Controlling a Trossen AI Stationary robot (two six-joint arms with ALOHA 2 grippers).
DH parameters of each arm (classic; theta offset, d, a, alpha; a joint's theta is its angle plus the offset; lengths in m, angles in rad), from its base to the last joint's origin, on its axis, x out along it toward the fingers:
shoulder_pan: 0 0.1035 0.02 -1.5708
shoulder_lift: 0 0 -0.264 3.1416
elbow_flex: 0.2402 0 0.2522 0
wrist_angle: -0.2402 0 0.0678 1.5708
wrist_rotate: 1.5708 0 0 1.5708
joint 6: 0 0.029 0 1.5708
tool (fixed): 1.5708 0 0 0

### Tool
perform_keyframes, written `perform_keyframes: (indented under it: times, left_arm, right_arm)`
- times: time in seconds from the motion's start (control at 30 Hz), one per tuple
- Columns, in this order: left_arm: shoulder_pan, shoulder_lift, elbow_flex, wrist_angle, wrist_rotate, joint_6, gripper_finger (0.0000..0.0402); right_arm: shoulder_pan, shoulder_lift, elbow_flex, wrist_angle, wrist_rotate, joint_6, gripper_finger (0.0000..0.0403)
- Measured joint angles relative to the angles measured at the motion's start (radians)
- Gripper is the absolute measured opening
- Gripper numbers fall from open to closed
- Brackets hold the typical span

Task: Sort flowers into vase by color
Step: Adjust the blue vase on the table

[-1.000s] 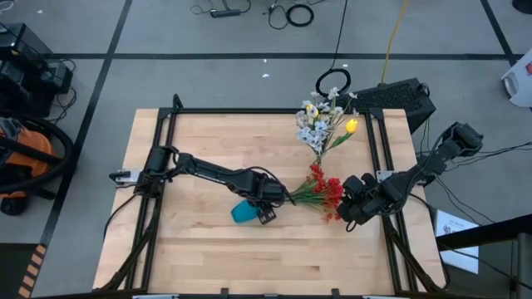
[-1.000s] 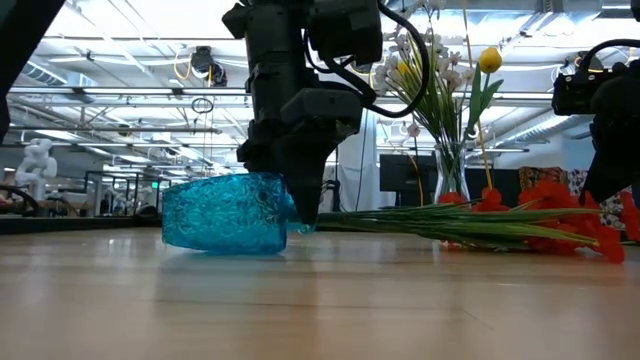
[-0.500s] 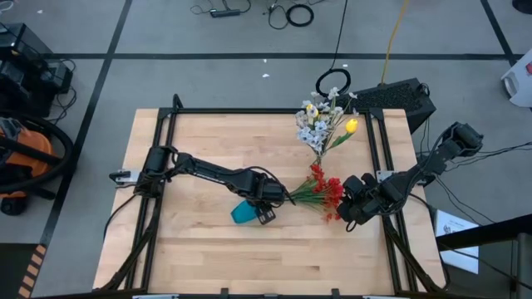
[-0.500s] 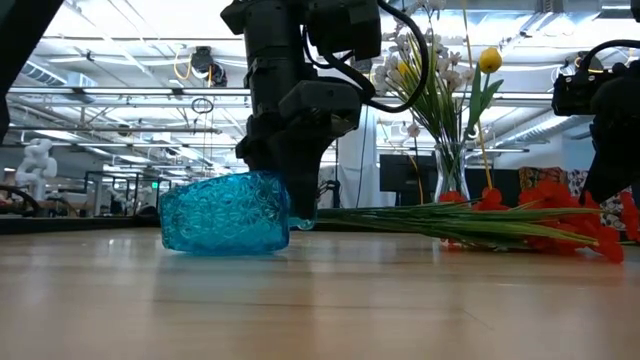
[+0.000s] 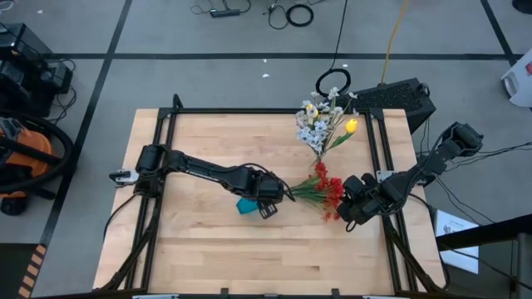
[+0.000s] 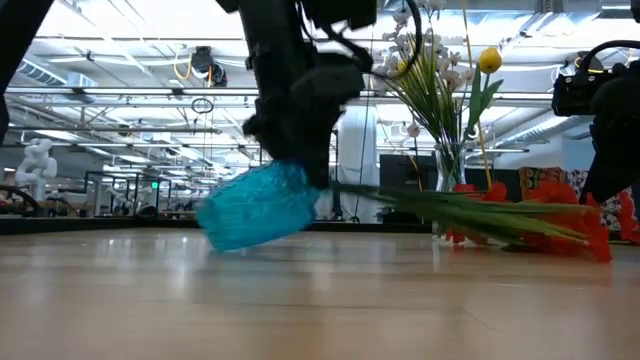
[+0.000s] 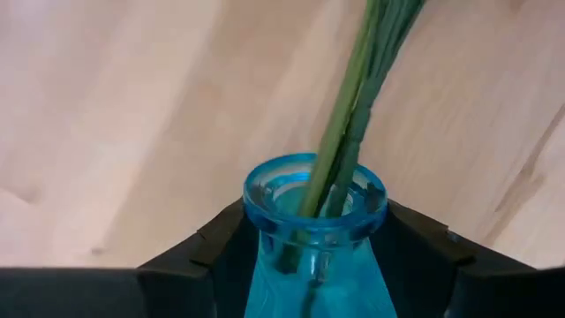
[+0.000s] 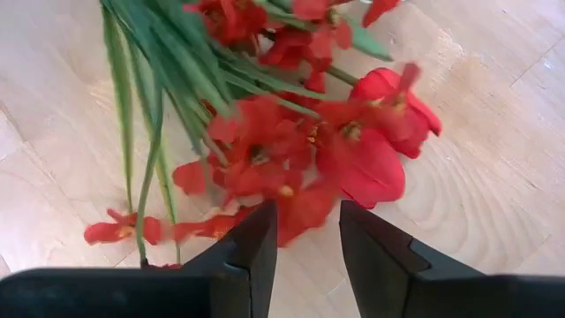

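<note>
A blue patterned glass vase (image 5: 247, 205) (image 6: 260, 205) stands tilted near the table's middle, with my left gripper (image 5: 266, 199) (image 7: 313, 212) shut on it. Green stems (image 7: 353, 115) of the red flowers (image 5: 328, 193) (image 6: 540, 205) stick into its mouth. Their blossoms (image 8: 353, 141) lie on the wood to the right. My right gripper (image 5: 342, 208) (image 8: 306, 234) is open, low beside those blossoms; whether it touches them I cannot tell. Whitish sprigs and a yellow tulip (image 5: 352, 126) stand in a clear vase (image 5: 320, 149) (image 6: 450, 170) at the far right. My left gripper pinches the blue vase by its neck (image 7: 256, 238), just below the rim, one finger (image 7: 212, 243) on each side. The fingers come from above, pointing down. The vase is tilted, mouth end raised toward the table's right; its base edge (image 6: 215, 235) looks low at the table.
Black frame rails (image 5: 166, 158) run along the table's left and right sides. A black box (image 5: 399, 98) sits past the far right corner. Bare wood (image 5: 191, 241) stretches over the near and left parts of the table.
My left gripper has risen and tipped, swinging the blue vase from lying on its side into a slight tilt. The mouth end went up while the base stayed low. The stems' ends in the mouth rose with it; the blossoms stayed on the table.
</note>
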State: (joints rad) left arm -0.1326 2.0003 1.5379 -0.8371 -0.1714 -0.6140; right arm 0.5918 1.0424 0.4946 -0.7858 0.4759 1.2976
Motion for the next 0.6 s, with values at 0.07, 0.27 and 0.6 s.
perform_keyframes:
  times: [0.07,0.27,0.6]
  left_arm:
    - [-0.007,-0.026,0.000,-0.001,-0.054,0.000,0.0207]
    - [-0.030,-0.103,0.000,-0.003,-0.157,0.011,0.0206]
    - [-0.087,-0.128,-0.008,-0.002,-0.285,-0.002,0.0206]
  right_arm:
    - [0.000,0.000,0.000,0.000,0.000,0.000,0.0116]
    - [0.000,0.000,0.000,0.000,-0.001,0.001,0.0116]
    - [0.000,0.000,0.000,0.006,-0.005,0.005,0.0116]
